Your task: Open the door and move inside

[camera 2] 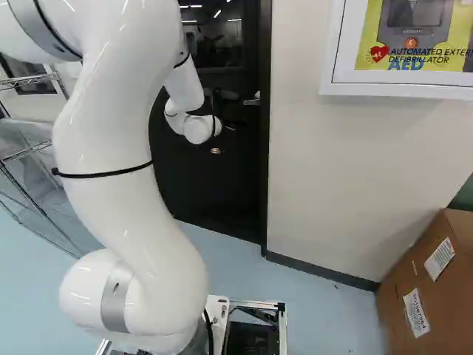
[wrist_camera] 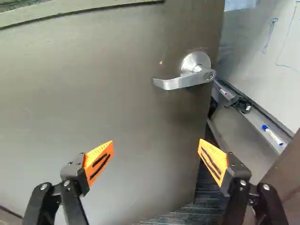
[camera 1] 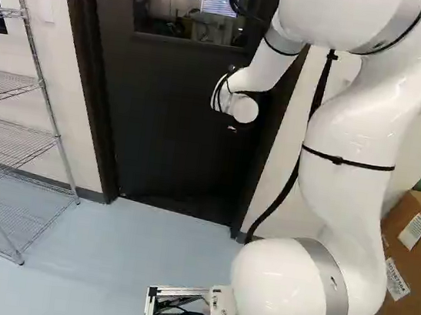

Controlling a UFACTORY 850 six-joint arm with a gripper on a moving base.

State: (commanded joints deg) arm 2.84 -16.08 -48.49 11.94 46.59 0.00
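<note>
The tool (camera 2: 222, 139) is open, its two fingers spread wide with nothing gripped between them, and it faces the door (wrist_camera: 117, 112). In the wrist view the orange pads (wrist_camera: 99, 161) of the tool (wrist_camera: 156, 145) stand well apart, with the door's dull face ahead of them. The handle (wrist_camera: 180, 82), a silver lever on a round plate, sits on the door ahead of the fingers, nearer the finger on the side of the door's free edge; its lever points away from that edge. The door is ajar: past the free edge show dark ridged flooring (wrist_camera: 206, 204) and a whiteboard (wrist_camera: 276, 42) with blue drawing on it. A marker (wrist_camera: 273, 135) with a blue cap lies on the ledge (wrist_camera: 253, 119) under the board. In the base views the white arm (camera 1: 353, 137) reaches forward to the dark door, which has a window (camera 1: 192, 4) in its upper part and a dark frame (camera 1: 92, 56) around it. A wire rack (camera 1: 11, 135) stands by the wall at the left of the left base view. At the right of the right base view a cardboard box (camera 2: 425, 296) stands on the pale blue floor (camera 2: 310, 310), and a white case (camera 2: 399, 90) with a yellow panel hangs on the wall (camera 2: 347, 170).
</note>
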